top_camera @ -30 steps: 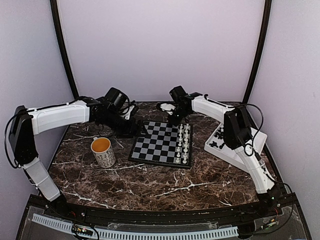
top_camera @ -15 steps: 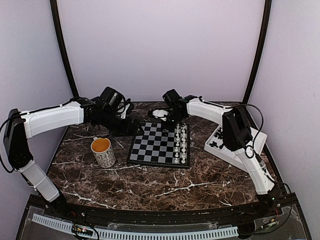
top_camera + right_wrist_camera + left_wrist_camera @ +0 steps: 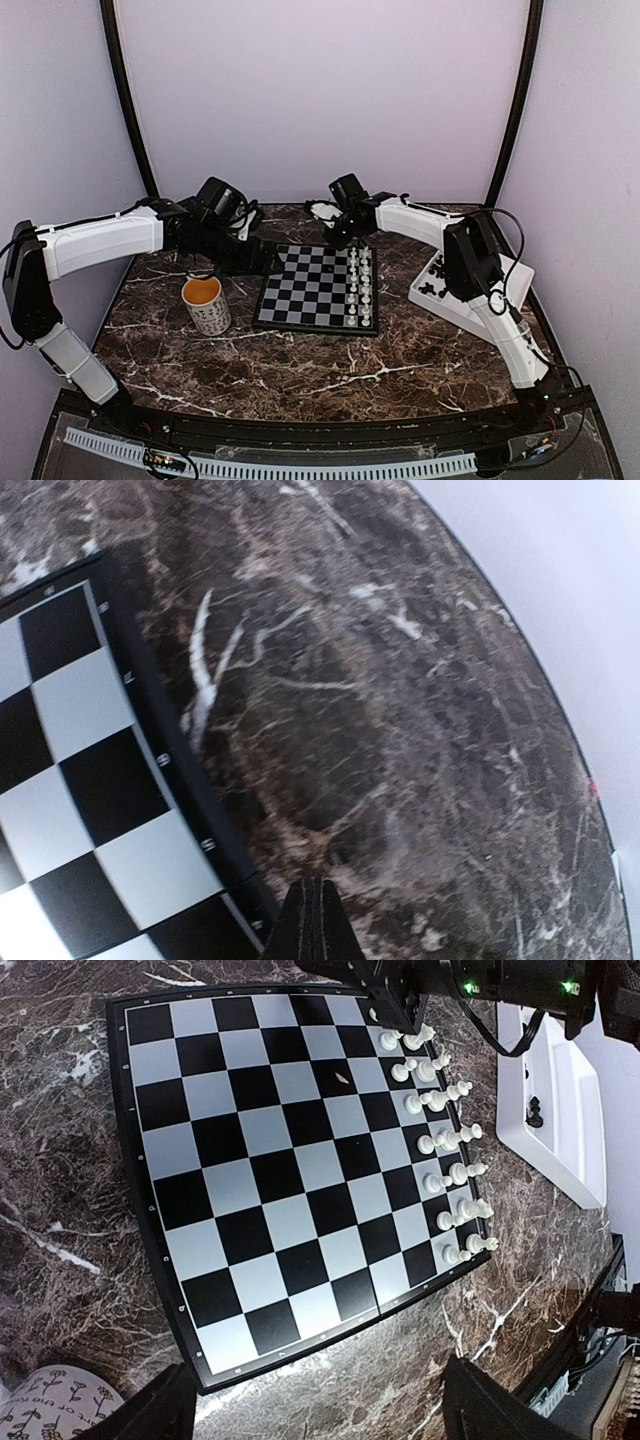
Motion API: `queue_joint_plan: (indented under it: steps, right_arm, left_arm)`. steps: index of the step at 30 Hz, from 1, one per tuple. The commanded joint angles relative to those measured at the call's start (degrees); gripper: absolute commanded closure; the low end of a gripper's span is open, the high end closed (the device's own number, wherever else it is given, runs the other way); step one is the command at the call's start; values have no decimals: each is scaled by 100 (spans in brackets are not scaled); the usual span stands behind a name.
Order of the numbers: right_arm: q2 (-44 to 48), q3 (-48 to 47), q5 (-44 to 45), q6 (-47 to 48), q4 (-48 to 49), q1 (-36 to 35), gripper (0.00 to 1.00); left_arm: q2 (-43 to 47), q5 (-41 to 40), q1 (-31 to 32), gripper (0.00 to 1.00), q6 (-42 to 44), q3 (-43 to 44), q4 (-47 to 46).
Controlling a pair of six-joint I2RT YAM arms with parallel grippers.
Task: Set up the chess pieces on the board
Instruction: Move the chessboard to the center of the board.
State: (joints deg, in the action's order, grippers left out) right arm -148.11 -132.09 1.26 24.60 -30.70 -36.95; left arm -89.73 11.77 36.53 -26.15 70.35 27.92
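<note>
the board (image 3: 318,288) lies flat on the marble table (image 3: 300,370), and everything else is placed around it. to the right of the board, just off its edge, sits a white tray (image 3: 515,272), partly hidden by the right arm. the chess pieces (image 3: 435,278) lie in that tray as a loose black heap; how many there are is too small to tell. in the left wrist view only one small black figure (image 3: 535,1112) shows inside the tray's wall (image 3: 565,1120). left of the board and near its front corner stands a patterned mug (image 3: 207,303), upright, orange on the inside. on the board itself, white pieces (image 3: 445,1140) stand upright in two files along the side nearest the tray. the left gripper (image 3: 265,258) hovers over the board's left edge with its fingers (image 3: 150,1415) spread wide apart. the right gripper (image 3: 315,920) is just past the board's far corner, above bare marble beside the black frame, its two fingers pressed together.
</note>
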Motion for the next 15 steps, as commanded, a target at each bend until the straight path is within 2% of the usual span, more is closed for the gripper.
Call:
queue_joint_plan:
  steps: [1,10,15]
  right_arm:
    - [-263,-217,233,-70,642,47,100]
    - [-610,-190,285,559,682,36,100]
    - [-776,-418,-97,1245,14,-25,100]
  left_arm:
    - [306,-51,15,12,-16,-91,-15]
    - [550,-9,20,12,-215,-134,53]
    - [831,113,18,12,-350,-565,-240]
